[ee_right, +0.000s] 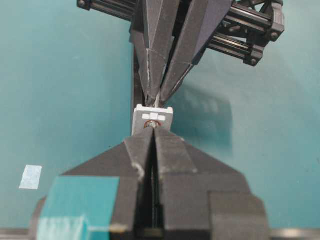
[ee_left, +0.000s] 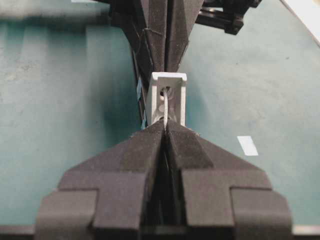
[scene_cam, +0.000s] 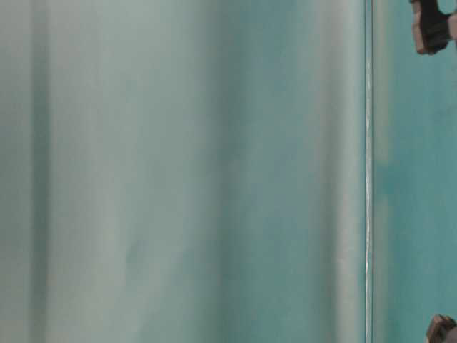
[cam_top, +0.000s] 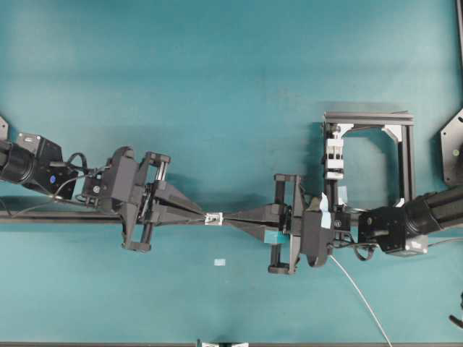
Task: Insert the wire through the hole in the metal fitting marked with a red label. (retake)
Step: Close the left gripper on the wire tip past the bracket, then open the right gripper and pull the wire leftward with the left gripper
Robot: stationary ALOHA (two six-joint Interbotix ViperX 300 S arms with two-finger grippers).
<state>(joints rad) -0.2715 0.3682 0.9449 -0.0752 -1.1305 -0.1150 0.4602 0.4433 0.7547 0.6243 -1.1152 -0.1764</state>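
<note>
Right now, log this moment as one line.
left gripper: shut on thin pale wire | right gripper: shut | small silvery square metal fitting: between both tips | wire through hole

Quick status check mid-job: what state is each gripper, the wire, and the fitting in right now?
left gripper: shut on the wire, tips at the fitting.
right gripper: shut on the wire, tips at the fitting's opposite face.
wire: threaded through the hole.
metal fitting: upright on the black rail, between both grippers.
</note>
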